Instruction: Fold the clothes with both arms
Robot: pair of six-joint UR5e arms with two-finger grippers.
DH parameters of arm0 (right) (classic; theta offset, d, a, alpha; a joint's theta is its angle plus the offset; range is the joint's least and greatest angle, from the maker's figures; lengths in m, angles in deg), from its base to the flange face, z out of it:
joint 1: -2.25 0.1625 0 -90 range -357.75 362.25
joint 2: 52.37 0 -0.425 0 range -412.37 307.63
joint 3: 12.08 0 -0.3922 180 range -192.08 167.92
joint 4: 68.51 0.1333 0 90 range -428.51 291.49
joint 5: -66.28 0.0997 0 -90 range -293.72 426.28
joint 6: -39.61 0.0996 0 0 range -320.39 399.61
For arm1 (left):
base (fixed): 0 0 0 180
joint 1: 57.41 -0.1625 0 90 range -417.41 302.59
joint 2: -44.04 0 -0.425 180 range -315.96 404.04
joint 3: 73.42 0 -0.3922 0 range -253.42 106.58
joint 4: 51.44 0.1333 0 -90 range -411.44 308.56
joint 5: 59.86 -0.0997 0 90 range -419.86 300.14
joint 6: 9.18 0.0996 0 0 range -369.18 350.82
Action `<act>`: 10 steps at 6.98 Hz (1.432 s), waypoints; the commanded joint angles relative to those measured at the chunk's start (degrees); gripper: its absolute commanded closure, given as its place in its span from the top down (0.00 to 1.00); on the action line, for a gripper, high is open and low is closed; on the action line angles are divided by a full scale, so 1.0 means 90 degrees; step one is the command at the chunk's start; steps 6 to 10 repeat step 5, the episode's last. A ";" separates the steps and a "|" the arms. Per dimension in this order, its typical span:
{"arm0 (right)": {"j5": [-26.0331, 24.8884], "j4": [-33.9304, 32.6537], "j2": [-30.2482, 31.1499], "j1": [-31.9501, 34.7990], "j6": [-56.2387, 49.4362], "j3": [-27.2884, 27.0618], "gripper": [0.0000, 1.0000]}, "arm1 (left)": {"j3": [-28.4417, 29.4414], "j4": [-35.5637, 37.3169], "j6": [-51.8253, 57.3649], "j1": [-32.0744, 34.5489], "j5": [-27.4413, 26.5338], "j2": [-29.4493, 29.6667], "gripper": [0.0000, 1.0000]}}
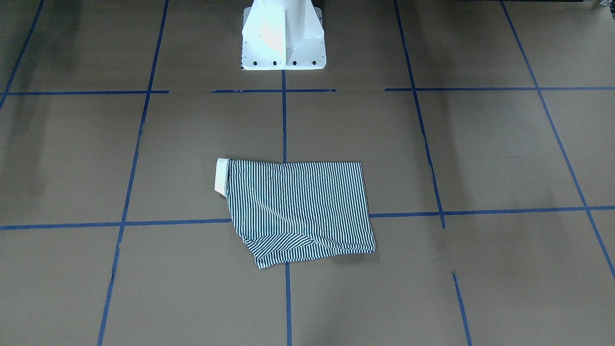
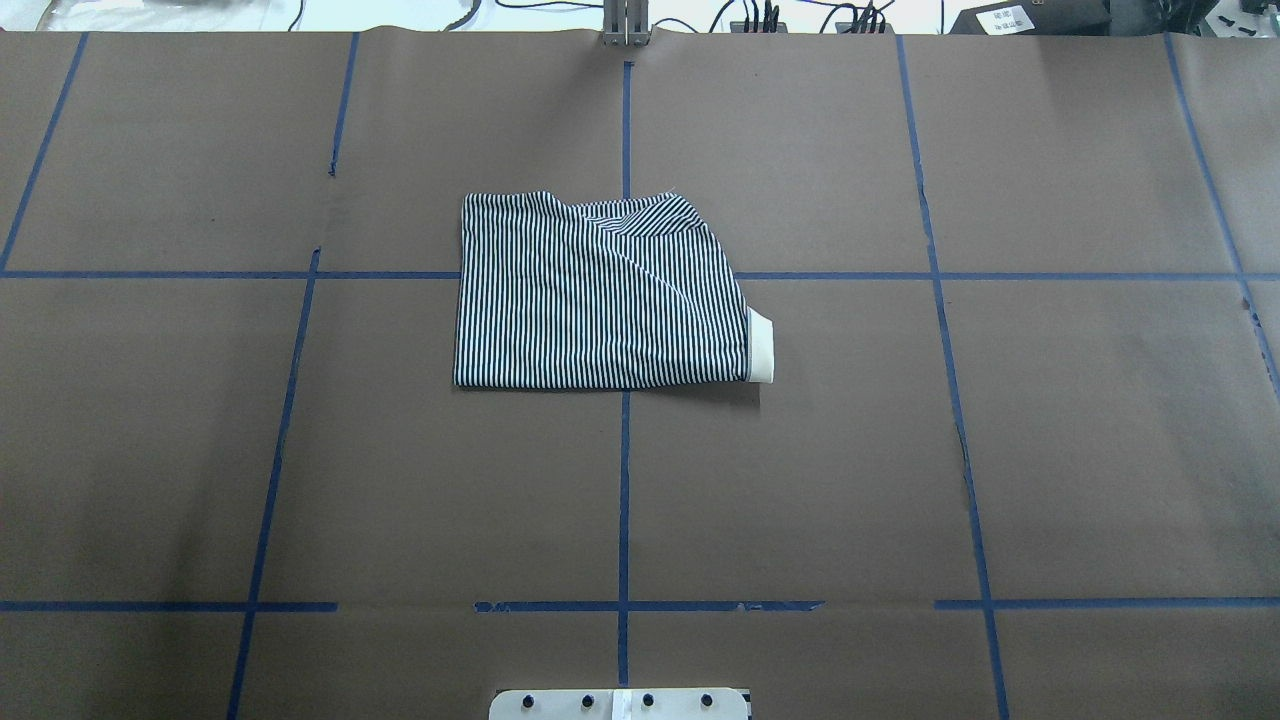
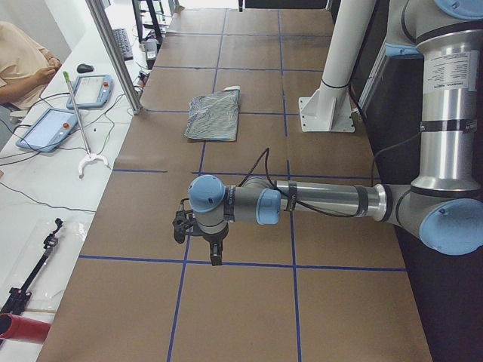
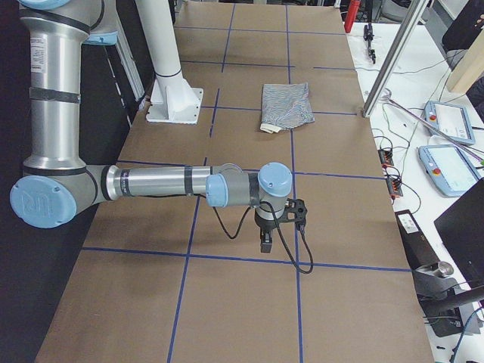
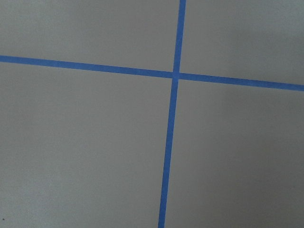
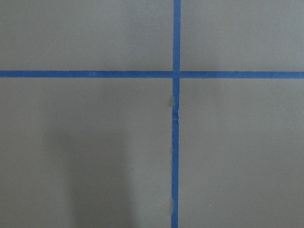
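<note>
At either end of the brown-papered table (image 1: pixel 480 154), closest to the side cameras, the robot's two arms stretch out low and level. The left arm (image 3: pixel 324 200) carries its left gripper (image 3: pixel 216 255) pointing straight down at the paper beside a line of blue tape (image 5: pixel 172 118). The right arm (image 4: pixel 151 183) mirrors it at the opposite end, its right gripper (image 4: pixel 266 240) also aimed downward. Both grippers appear only in these side views, so whether their jaws are parted or closed cannot be told. Nothing is seen in either one. Each wrist camera shows only bare paper and a tape crossing.

Farther along, at mid-table, the striped polo shirt (image 2: pixel 590 295) lies flat, folded into a rough rectangle across a crossing of the tape grid and well apart from both grippers. Its cream collar (image 2: pixel 760 346) pokes out at the edge toward the robot's right, at the corner nearer the robot. A flap with slanting stripes lies along the shirt's far edge. The white pedestal base (image 1: pixel 283 38) stands on the robot's side of the shirt, apart from it.

Beyond the table's far edge runs a white bench with two tablet-like control pads (image 3: pixel 45 128) and loose cables. A seated person (image 3: pixel 23 60) in a peach top is partly in view at its end.
</note>
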State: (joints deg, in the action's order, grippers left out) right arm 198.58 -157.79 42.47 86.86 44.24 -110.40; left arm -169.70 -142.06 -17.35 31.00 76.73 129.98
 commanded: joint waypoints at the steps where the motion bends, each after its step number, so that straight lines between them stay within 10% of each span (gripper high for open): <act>1: -0.0286 -0.0012 0.0028 -0.0007 -0.0970 0.0017 1.00 | 0.0015 0.0000 0.0000 0.0000 0.0000 0.0001 1.00; 10: -0.0140 0.0007 0.0145 0.0003 -0.1022 -0.0061 1.00 | -0.0063 0.0097 -0.0029 0.0000 0.0010 0.0177 1.00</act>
